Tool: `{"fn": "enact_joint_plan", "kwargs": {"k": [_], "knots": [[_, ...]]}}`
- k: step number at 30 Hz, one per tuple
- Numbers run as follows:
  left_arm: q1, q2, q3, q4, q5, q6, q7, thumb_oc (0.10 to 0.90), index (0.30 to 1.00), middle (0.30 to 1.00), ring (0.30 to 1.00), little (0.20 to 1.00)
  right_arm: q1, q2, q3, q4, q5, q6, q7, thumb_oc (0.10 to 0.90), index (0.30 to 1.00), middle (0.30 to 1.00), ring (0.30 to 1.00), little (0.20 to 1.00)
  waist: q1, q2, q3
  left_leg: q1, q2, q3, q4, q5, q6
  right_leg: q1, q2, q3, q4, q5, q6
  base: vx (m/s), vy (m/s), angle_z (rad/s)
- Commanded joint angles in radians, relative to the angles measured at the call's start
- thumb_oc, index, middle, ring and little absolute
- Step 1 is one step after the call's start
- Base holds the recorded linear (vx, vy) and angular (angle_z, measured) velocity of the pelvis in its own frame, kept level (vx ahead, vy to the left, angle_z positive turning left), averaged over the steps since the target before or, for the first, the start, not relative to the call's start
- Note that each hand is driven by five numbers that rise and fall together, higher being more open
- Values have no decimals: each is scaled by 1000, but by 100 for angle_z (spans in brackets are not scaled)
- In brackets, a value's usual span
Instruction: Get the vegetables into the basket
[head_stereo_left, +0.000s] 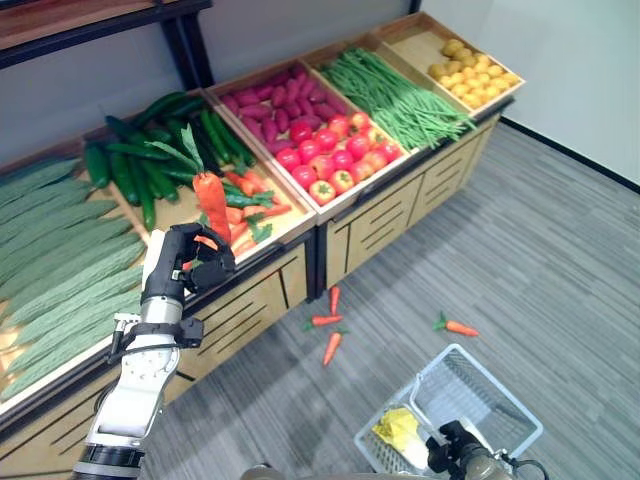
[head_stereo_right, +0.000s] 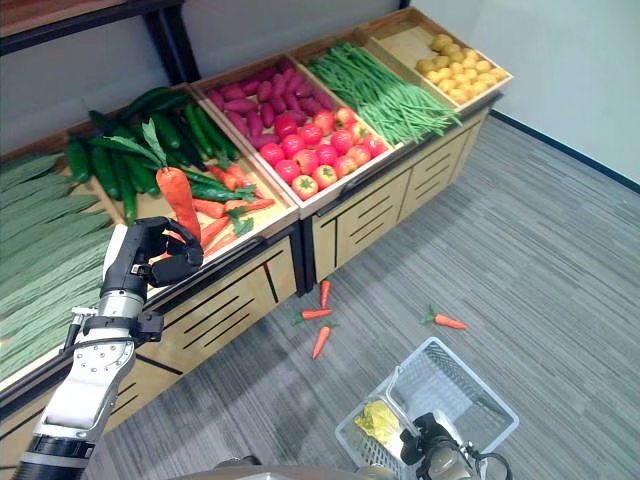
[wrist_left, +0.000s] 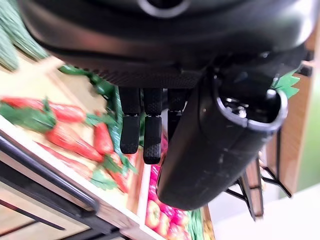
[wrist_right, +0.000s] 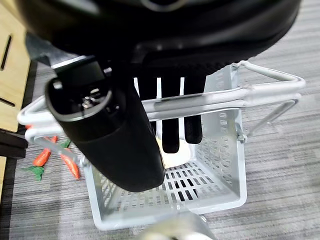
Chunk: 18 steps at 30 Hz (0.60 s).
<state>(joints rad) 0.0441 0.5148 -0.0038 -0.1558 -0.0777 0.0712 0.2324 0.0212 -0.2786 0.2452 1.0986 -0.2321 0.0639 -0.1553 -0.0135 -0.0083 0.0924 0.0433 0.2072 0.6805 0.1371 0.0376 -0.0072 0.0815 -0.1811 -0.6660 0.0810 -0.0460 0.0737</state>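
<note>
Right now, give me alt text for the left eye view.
The left hand holds a carrot upright above the wooden produce stand. Four carrots lie on the grey floor, and the white basket sits near the right hand.

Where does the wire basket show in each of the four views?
Left eye view: basket lower right, by the right hand.
Right eye view: basket lower right.
Left wrist view: not there; left hand, holding a carrot, faces the carrot tray.
Right wrist view: basket centre, handle gripped by the right hand.
Shared landmark: fallen carrots on the floor beside it.
</note>
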Motion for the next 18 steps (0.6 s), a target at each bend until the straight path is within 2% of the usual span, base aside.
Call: {"fn": "enact_joint_plan", "kwargs": {"k": [1, 5, 6, 8, 11, 16, 17, 18], "knots": [[-139, 33, 54, -107, 30, -97, 14, 400, 300, 300, 300, 300, -21, -20, -10, 41, 8, 4, -17, 400, 300, 300, 300, 300, -5, 26, 22, 42, -62, 19, -198, -5, -79, 23, -10, 53, -41, -29, 36, 16, -264, -33], [-139, 21, 53, -89, 16, -100, 18, 400, 300, 300, 300, 300, -18, -45, -42, 33, 34, 1, -29, 400, 300, 300, 300, 300, -37, 50, 55, 36, -51, 26, -217, 28, -92, -49, -7, 95, 37, -62, 25, -24, -208, -34], [-141, 12, 55, -66, 13, -103, 29, 400, 300, 300, 300, 300, -16, -60, -54, 21, 43, -3, -34, 400, 300, 300, 300, 300, -49, 64, 78, 19, -43, 36, -224, 47, -98, -116, -11, 123, 105, -86, 15, -69, -327, -37], [-135, 9, 65, -33, 14, -101, 42, 400, 300, 300, 300, 300, -7, -81, -82, 10, 62, -7, -49, 400, 300, 300, 300, 300, -68, 71, 109, -16, -23, 28, -224, 63, -111, -187, 4, 154, 157, -107, 0, -46, -397, -50], [-126, 7, 74, -13, 7, -100, 43, 400, 300, 300, 300, 300, 5, -94, -99, 7, 71, -9, -51, 400, 300, 300, 300, 300, -75, 75, 123, -34, -7, 33, -224, 74, -122, -226, 16, 173, 182, -119, -13, 2, -304, -33], [-68, 4, 113, 28, -2, -99, 37, 400, 300, 300, 300, 300, 21, -121, -117, -14, 87, -21, -51, 400, 300, 300, 300, 300, -60, 56, 153, -41, 16, 10, -202, 75, -130, -233, 68, 223, 153, -132, -39, 70, -345, -25], [-56, 1, 116, 35, -3, -98, 35, 400, 300, 300, 300, 300, 20, -126, -119, -16, 93, -23, -50, 400, 300, 300, 300, 300, -51, 48, 161, -52, 17, -27, -157, 68, -131, -220, 78, 238, 129, -129, -43, 132, -286, -52], [-36, -1, 123, 31, -9, -103, 29, 400, 300, 300, 300, 300, 7, -133, -107, -15, 90, -24, -45, 400, 300, 300, 300, 300, -23, 38, 173, -91, -10, -175, -83, 51, -119, -190, 103, 290, 72, -122, -50, 101, -190, -45]]}}
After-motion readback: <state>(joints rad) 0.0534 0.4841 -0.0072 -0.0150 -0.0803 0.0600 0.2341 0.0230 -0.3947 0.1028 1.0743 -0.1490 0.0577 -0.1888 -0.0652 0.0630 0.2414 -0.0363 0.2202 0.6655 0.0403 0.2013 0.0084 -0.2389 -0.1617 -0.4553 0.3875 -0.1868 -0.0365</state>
